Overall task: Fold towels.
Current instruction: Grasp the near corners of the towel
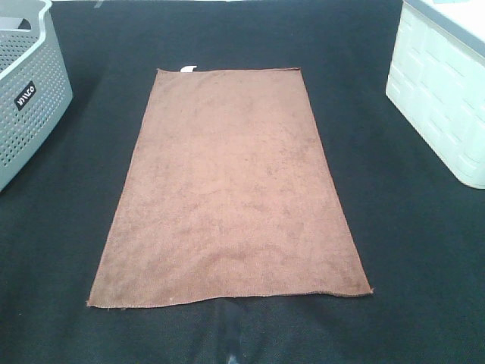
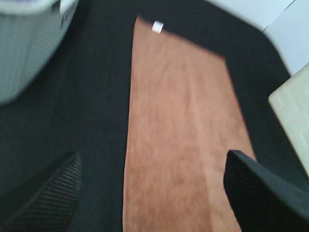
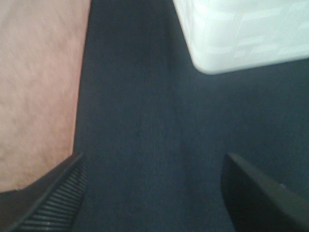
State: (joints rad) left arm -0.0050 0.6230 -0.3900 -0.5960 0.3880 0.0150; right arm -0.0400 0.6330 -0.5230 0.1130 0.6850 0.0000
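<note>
Towel [image 1: 231, 189] is lying flat on the table [image 1: 424, 265], its long axis running straight away from both claws. Left claw [image 2: 152, 159], spread wide, is hanging short of its near end; right claw [image 3: 154, 159], also spread, is hanging just beside it.

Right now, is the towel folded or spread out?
Spread out: the towel lies flat in one layer, all four corners visible.

The place looked like a lab test bench set up for laundry work. A flat worktop was covered in plain black cloth [image 1: 61, 250], with a grey perforated laundry basket [image 1: 30, 98] at one side and a white moulded plastic bin [image 1: 443, 98] at the other. A towel [image 1: 227, 189] lay spread flat between them.
</note>
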